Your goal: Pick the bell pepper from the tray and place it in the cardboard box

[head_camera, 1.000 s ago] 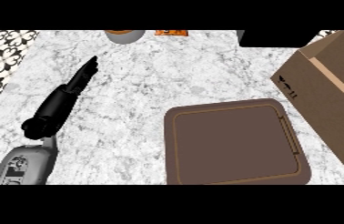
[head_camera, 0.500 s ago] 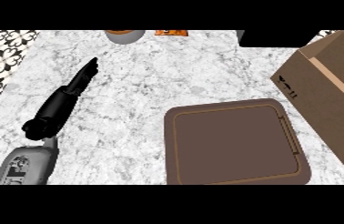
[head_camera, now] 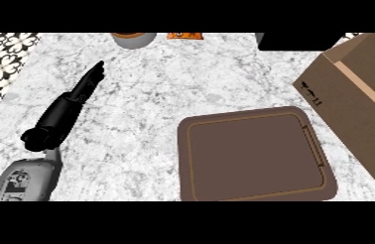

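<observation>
Lying flat on the desk [head_camera: 161, 104] well left of the tray [head_camera: 256, 161], the left hand [head_camera: 73, 101] has straight fingers and holds nothing; no bell pepper shows on the tray, perhaps already inside the cardboard box [head_camera: 344, 89] just right of it.

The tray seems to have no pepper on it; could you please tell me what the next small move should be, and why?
Probably tilt the view toward the box to find the pepper: the tray is bare, the box's inside and the right hand are out of frame, and the left hand lies open, holding nothing.
</observation>
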